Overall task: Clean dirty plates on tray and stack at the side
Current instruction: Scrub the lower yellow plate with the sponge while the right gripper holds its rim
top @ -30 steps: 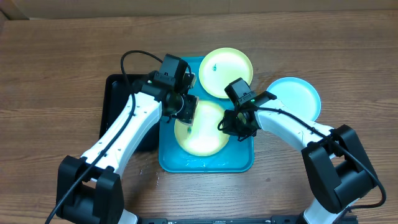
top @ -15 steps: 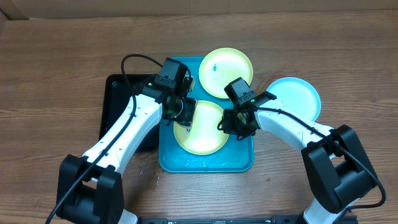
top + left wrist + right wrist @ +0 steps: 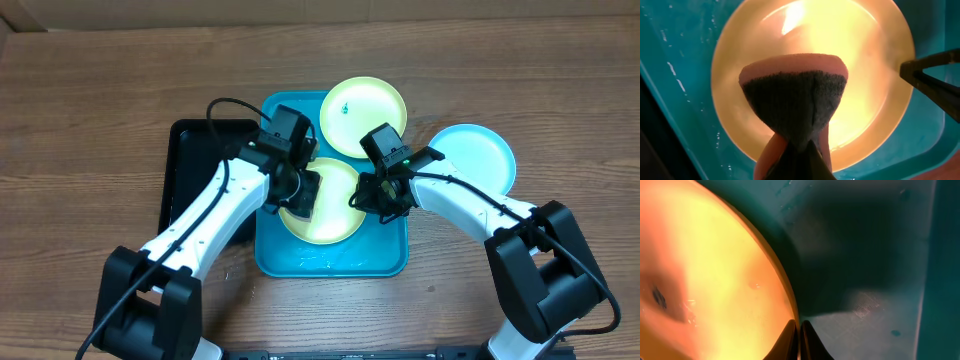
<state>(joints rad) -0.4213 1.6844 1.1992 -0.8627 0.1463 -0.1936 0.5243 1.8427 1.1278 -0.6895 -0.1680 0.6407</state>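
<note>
The near yellow-green plate [image 3: 335, 215] lies flat in the middle of the turquoise tray [image 3: 330, 262]. The far yellow-green plate [image 3: 362, 115], with a dark speck, overlaps the tray's far right corner. The blue plate [image 3: 475, 155] lies outside the tray, to its right.

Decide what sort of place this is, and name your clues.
Probably a robotics lab bench staged for dishwashing practice: two robot arms at a wooden table, a blue tray holding a yellow plate, and a sponge gripped in the left end effector.
</note>
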